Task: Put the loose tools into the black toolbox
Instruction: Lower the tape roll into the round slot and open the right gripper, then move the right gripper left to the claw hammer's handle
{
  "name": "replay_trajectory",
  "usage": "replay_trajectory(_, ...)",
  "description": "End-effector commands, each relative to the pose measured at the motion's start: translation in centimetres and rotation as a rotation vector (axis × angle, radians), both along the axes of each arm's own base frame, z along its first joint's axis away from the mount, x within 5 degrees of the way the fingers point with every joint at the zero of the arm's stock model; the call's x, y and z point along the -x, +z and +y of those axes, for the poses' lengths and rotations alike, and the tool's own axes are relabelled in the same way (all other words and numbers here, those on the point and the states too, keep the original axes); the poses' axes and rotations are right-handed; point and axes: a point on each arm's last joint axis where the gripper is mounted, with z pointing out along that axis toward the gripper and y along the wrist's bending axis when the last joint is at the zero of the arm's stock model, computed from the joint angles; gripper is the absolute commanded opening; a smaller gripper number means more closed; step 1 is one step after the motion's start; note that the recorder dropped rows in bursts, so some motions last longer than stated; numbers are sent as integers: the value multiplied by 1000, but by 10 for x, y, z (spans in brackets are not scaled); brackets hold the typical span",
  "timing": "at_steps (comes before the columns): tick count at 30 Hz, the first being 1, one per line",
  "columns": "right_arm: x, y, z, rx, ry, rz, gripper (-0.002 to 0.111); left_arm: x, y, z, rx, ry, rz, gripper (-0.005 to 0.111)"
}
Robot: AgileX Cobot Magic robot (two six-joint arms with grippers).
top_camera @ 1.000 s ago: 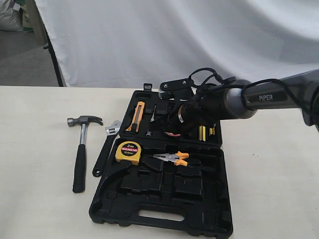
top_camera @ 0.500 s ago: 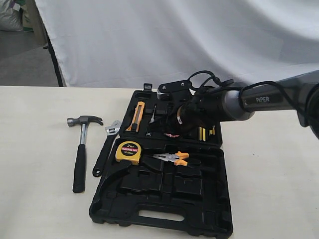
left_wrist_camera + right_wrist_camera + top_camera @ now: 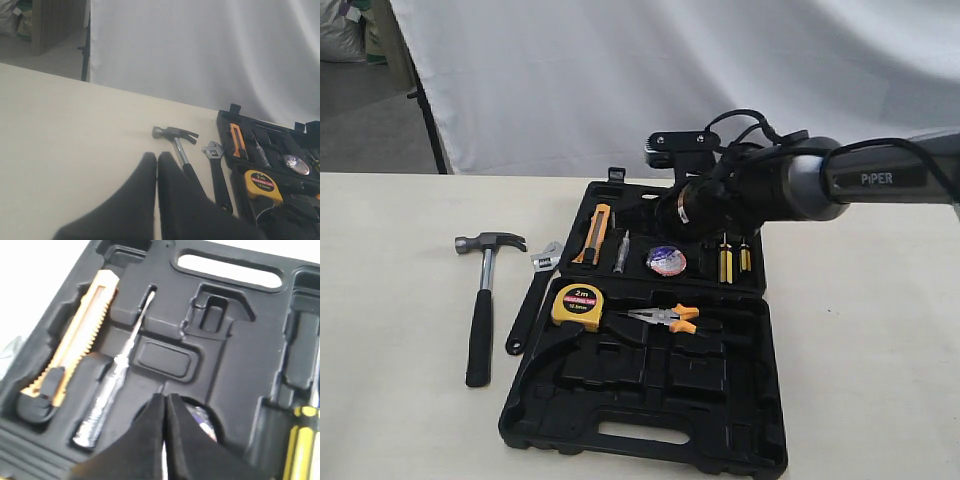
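Exterior view: right gripper [image 3: 164, 399] has lifted (jaws pressed together, empty) — tape roll [image 3: 666, 261] now uncovered in toolbox [image 3: 750, 385].

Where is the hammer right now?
In the exterior view the hammer lies flat on the table at the left side. It is just left of the wrench and outside the toolbox.

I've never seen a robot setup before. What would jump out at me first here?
The big black toolbox lying open in the middle of the table, with a bright yellow tape measure at its left side. The right gripper, jaws shut, hangs over the far half near a small tape roll. A hammer and a wrench lie loose on the table left of the case.
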Motion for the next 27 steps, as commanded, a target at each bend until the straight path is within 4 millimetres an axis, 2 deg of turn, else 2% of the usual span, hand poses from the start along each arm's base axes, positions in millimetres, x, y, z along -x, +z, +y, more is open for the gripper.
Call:
replay_trajectory(1, 10, 6, 12, -2, 27, -9, 0, 1, 2, 1, -2, 26, -13, 1)
replay_trajectory(3, 18, 6, 22, 15, 69, -23, 0, 1, 2, 1, -2, 26, -13, 1)
replay_trajectory(5, 26, 6, 32, 39, 116, -40, 6, 1, 2, 1, -2, 26, -13, 1)
replay_trajectory(6, 32, 6, 39, 54, 149, -52, 20, 1, 2, 1, -2, 26, -13, 1)
replay_trajectory(7, 34, 6, 42, 62, 164, -59, 27, 1, 2, 1, -2, 26, -13, 1)
replay_trajectory(8, 39, 7, 49, 75, 210, -87, 42, 1, 2, 1, -2, 26, -13, 1)
replay_trajectory(11, 44, 9, 56, 65, 250, -106, 62, 1, 2, 1, -2, 26, -13, 1)
replay_trajectory(27, 48, 9, 62, 41, 270, -109, 64, 1, 2, 1, -2, 26, -13, 1)
